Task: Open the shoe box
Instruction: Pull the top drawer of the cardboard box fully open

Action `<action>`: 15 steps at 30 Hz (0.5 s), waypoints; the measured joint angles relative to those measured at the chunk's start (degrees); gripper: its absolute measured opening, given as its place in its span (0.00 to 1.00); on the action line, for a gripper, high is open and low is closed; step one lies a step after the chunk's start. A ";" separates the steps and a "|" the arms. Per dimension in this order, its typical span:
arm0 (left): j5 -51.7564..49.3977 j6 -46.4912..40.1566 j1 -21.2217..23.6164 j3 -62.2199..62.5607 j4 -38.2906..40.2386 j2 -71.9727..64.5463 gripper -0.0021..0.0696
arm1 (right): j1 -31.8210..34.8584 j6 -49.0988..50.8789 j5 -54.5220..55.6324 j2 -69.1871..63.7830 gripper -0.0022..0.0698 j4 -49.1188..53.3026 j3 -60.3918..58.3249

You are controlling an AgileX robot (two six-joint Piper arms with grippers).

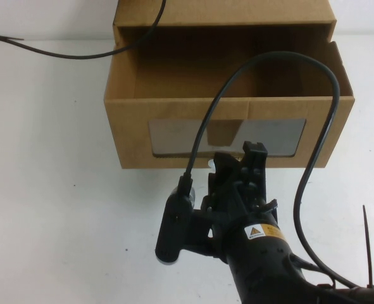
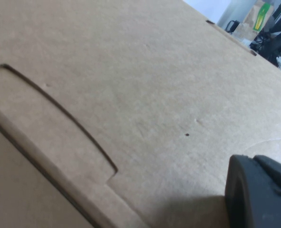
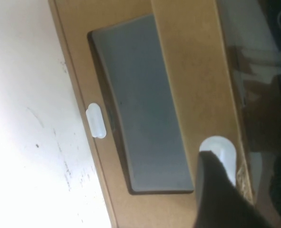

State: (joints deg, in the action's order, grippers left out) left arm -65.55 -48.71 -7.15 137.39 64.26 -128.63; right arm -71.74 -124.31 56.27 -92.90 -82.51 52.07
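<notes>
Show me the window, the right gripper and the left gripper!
window [image 1: 281, 134]: high view, right part of the pane.
right gripper [image 1: 238, 156]: high view, between its open jaws, before the window.
left gripper [image 2: 260, 190]: left wrist view, where its shut jaws meet, by the box [image 2: 130, 95] top.

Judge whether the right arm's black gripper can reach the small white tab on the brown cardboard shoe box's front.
Probably yes: the right gripper hangs open before the brown cardboard shoe box, the small white tab beside it, nothing between. The left gripper, shut, sits close over its cardboard.
</notes>
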 joint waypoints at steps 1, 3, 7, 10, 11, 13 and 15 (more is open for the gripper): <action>0.00 0.00 0.00 0.00 0.00 0.00 0.02 | 0.00 0.00 0.00 0.00 0.36 -0.23 0.00; 0.00 -0.09 0.00 0.00 0.00 0.00 0.02 | 0.00 0.00 0.00 0.00 0.36 -0.23 0.00; 0.00 -0.22 0.00 0.00 0.02 -0.04 0.02 | 0.05 0.00 0.00 0.00 0.35 -0.23 0.00; 0.00 -0.22 0.00 0.00 0.02 -0.04 0.02 | 0.31 0.00 -0.10 0.00 0.35 -0.23 0.00; -0.05 -0.22 0.00 0.00 0.12 -0.04 0.02 | 0.50 0.00 -0.34 0.00 0.35 -0.47 0.00; -0.05 -0.35 0.00 0.00 0.12 -0.04 0.02 | 0.87 0.00 -0.46 0.00 0.35 -1.34 0.00; -0.05 -0.35 0.00 0.00 0.12 -0.04 0.02 | 1.22 0.00 -0.69 0.00 0.35 -2.18 -0.03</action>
State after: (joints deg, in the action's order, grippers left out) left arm -65.61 -49.06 -7.15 137.39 64.39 -128.67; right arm -70.53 -124.31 55.58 -92.90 -84.69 52.04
